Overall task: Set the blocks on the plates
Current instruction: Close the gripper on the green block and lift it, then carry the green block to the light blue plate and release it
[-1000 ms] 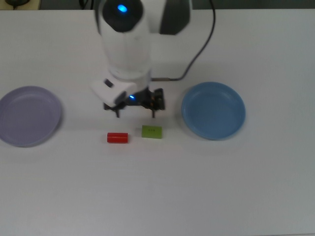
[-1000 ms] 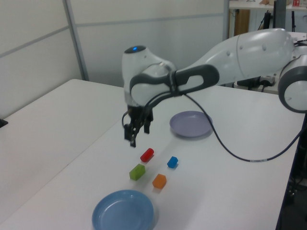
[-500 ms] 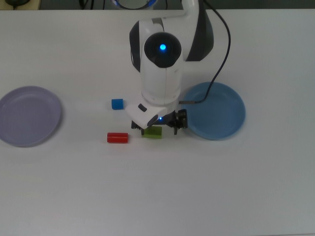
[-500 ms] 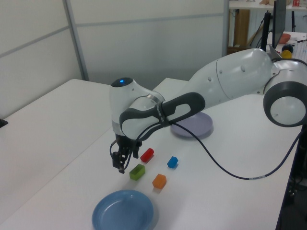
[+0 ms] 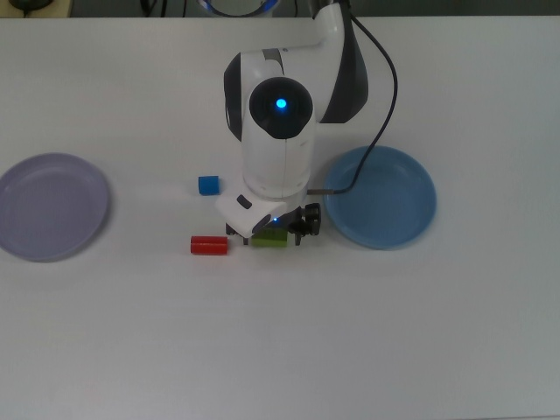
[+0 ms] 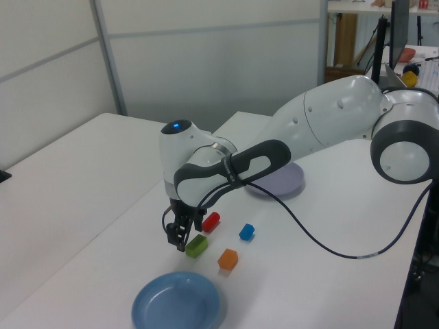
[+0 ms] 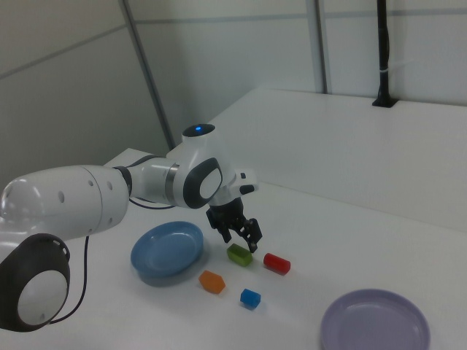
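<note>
- Blocks: the green brick (image 6: 196, 245) lies on the table right at the gripper (image 6: 180, 240), whose two fingers (image 7: 257, 232) are spread apart with nothing held, their tips low at the brick. In the top view the gripper covers only the brick's upper edge, and most of it shows.
- The red cylinder (image 5: 209, 245) lies on its side just beside the fingers, on the top view's left; in the right view (image 7: 277, 263) it sits to the right of the green brick, close but not touching.
- The blue cube (image 5: 208, 185) stands a little off from the fingers, up and left in the top view.
- The orange brick (image 6: 228, 258) is near the fingers, between the green brick and the blue plate's side of the table in the left view; the arm hides it in the top view.
- Blue plate (image 5: 380, 197): nothing lies in it. It sits near the fingers on the top view's right.
- Lavender plate (image 5: 51, 206): nothing in it either. It is well apart from the fingers, at the top view's left edge.
- The table (image 5: 280, 341) is plain white and matte. A black cable (image 5: 383, 96) runs from the arm over the blue plate's rim in the top view.
- Pale wall panels (image 6: 206, 62) stand behind the table, and a dark post (image 7: 383, 51) rises at its far edge in the right view.
- A blue light (image 5: 281, 104) glows on the arm's head.
- The dark mark on the green brick cannot be read.
</note>
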`<state>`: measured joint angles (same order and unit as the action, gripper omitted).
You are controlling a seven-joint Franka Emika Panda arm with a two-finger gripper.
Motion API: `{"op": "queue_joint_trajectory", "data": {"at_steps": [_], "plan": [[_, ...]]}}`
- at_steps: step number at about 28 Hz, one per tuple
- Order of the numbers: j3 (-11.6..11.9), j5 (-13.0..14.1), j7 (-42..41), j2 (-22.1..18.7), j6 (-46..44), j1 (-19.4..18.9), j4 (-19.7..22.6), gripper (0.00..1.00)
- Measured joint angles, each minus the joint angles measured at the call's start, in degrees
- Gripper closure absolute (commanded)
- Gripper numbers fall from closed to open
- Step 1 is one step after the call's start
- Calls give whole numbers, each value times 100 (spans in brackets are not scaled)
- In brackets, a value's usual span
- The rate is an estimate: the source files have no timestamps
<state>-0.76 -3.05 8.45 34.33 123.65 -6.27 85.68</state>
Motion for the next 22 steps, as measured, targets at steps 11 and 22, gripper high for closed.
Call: {"op": "queue_joint_trajectory", "data": {"at_steps": [11, 22], "plan": [[0, -200, 2, 1, 0, 0, 244, 79], [0, -200, 237, -54, 0, -4, 220, 82]]}}
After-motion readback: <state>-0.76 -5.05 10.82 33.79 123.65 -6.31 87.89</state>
